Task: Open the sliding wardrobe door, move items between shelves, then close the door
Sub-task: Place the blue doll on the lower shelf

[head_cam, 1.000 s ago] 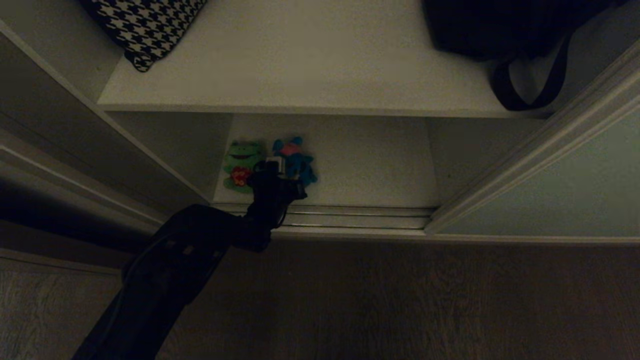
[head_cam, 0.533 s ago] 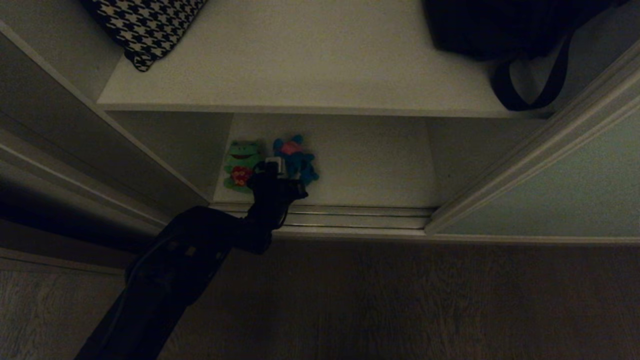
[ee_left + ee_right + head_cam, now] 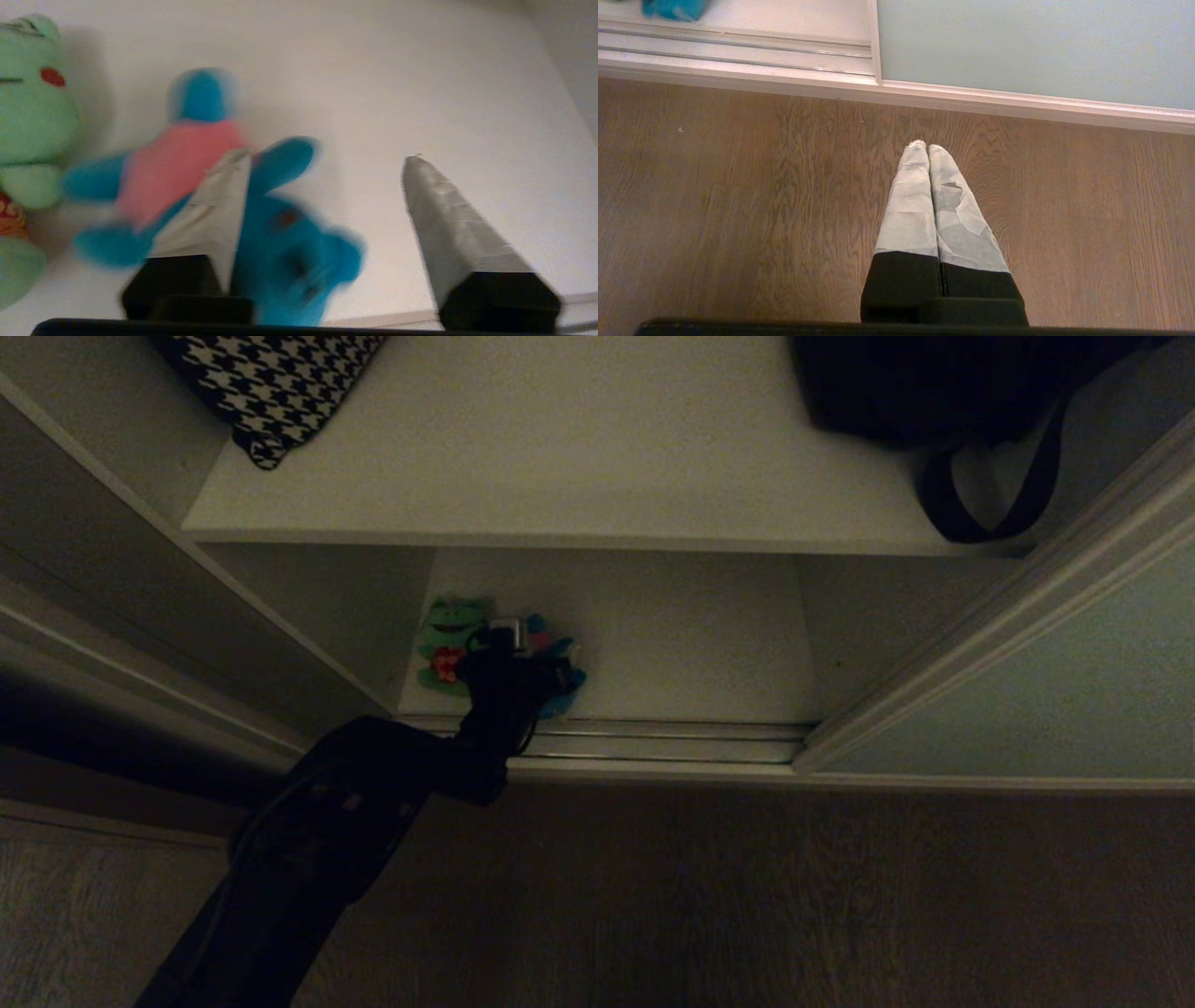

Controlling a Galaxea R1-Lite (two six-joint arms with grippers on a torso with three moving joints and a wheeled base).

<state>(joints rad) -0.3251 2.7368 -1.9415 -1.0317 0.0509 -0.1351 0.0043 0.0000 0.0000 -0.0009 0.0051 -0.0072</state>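
Note:
On the lower shelf (image 3: 700,644) the green frog (image 3: 446,649) (image 3: 28,121) lies at the left, with the teal-blue toy (image 3: 564,679) (image 3: 289,242) beside it, pink belly up. My left gripper (image 3: 515,651) (image 3: 325,157) hangs just above the blue toy, open. One finger (image 3: 219,205) is over the toy's body and the other stands apart over bare shelf; nothing is gripped. The sliding wardrobe door (image 3: 1074,691) (image 3: 1017,42) stands slid to the right. My right gripper (image 3: 927,145) is shut and empty above the wooden floor.
The upper shelf (image 3: 579,448) carries a houndstooth cloth (image 3: 271,387) at the left and a black strapped bag (image 3: 943,401) at the right. The door's floor track (image 3: 653,747) runs along the wardrobe's front. A wardrobe side wall (image 3: 140,579) stands left of the arm.
The left gripper's jaws have gone from shut to wide open. The blue toy has shifted toward the shelf's front edge and shows blurred. The frog has stayed put.

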